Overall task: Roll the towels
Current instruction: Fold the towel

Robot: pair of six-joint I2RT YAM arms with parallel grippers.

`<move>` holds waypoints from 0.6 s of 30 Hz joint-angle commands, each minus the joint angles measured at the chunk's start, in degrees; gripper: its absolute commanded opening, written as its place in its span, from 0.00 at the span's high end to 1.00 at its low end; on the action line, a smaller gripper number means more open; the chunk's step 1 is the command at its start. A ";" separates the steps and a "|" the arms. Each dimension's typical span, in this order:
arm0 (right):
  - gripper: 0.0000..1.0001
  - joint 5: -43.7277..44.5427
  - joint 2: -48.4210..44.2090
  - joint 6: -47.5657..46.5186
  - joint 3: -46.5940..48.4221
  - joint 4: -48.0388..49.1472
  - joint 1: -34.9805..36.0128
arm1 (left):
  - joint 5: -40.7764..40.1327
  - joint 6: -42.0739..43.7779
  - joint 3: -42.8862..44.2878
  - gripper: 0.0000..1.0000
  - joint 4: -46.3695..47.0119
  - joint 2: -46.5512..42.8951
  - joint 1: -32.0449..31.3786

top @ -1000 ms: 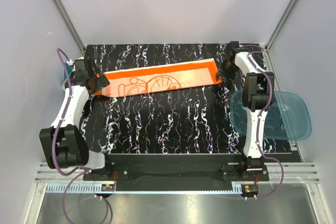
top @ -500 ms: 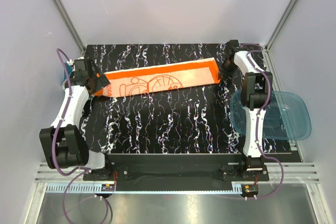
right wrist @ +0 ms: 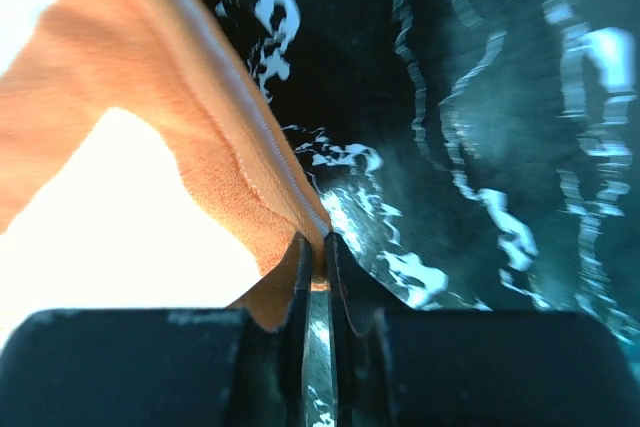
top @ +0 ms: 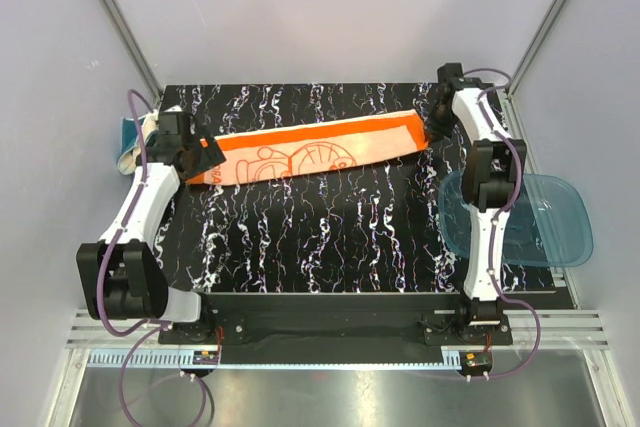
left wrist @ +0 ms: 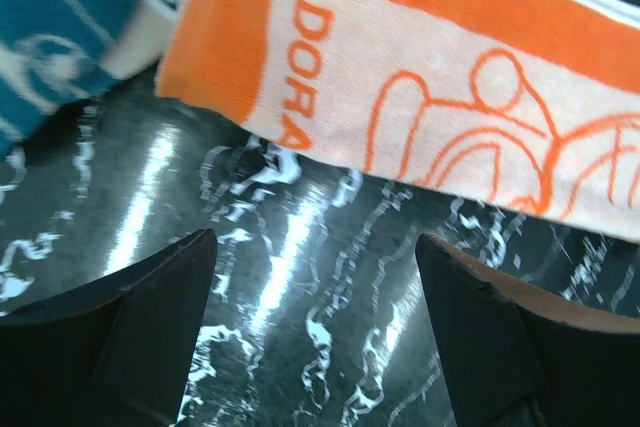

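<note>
The orange and peach towel [top: 310, 152] lies stretched out lengthwise across the back of the black marbled table [top: 330, 237]. My right gripper [top: 432, 127] is at the towel's right end. In the right wrist view it [right wrist: 315, 252] is shut on the orange hem, and the cloth [right wrist: 150, 127] rises up from the jaws. My left gripper [top: 207, 157] hovers open just in front of the towel's left end. In the left wrist view both fingertips [left wrist: 165, 307] stand wide apart over bare table, with the towel [left wrist: 420, 77] beyond them. The teal towel [left wrist: 50, 37] lies at the far left [top: 128, 142], partly hidden by the left arm.
A translucent blue plastic tray [top: 560, 217] sits at the right edge of the table, behind the right arm's forearm. Grey enclosure walls stand close on the left, right and back.
My right gripper has closed on the orange towel's right end. The left gripper has shifted a little to the right, toward the towel's left end, still open.
</note>
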 commanded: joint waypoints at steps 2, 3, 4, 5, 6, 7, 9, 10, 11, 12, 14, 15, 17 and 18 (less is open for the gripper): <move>0.96 6.41 -7.64 -2.83 6.82 -3.79 -1.60 | 4.68 0.98 -0.55 0.14 0.71 -3.30 -3.76; 0.96 7.12 -7.90 -3.19 8.66 -4.50 -1.69 | 4.95 1.06 -0.81 0.14 0.71 -3.56 -4.21; 0.96 8.69 -7.91 -3.45 9.46 -5.89 -1.61 | 5.04 1.15 -1.42 0.14 0.80 -3.83 -4.65; 0.96 9.23 -7.99 -3.54 10.16 -6.43 -1.60 | 5.04 1.67 -1.69 0.14 0.63 -3.92 -5.61; 0.96 9.15 -8.34 -3.54 10.69 -6.96 -3.43 | 5.04 1.85 -1.95 0.14 0.45 -3.92 -5.97; 0.96 9.41 -8.69 -3.54 10.52 -7.31 -4.58 | 5.12 2.12 -2.13 0.14 0.28 -3.92 -6.32; 0.96 9.58 -10.01 -3.63 9.30 -7.23 -5.73 | 5.04 2.64 -2.57 0.14 0.01 -3.92 -7.11; 0.96 9.58 -10.54 -3.72 8.86 -6.70 -6.78 | 5.04 2.73 -2.66 0.14 -0.16 -4.00 -7.55; 0.97 9.41 -10.98 -4.16 8.59 -6.35 -7.05 | 5.04 2.82 -2.83 0.14 -0.25 -4.09 -7.82; 0.98 8.89 -11.33 -4.68 8.76 -6.09 -7.14 | 6.17 2.82 -2.84 0.14 -0.25 -4.18 -8.08; 0.99 7.66 -11.33 -4.77 9.81 -5.91 -7.14 | 6.70 2.65 -3.10 0.14 0.18 -4.44 -9.04; 1.00 4.17 -11.25 -5.04 10.78 -5.65 -7.14 | 7.40 2.56 -3.36 0.14 0.71 -4.27 -9.40; 1.00 1.16 -10.81 -5.56 13.06 -4.77 -6.53 | 7.93 2.21 -3.36 0.14 0.45 -3.31 -10.28; 1.00 -1.20 -10.55 -5.91 14.03 -4.50 -5.92 | 8.11 2.03 -3.19 0.14 0.36 -2.87 -10.46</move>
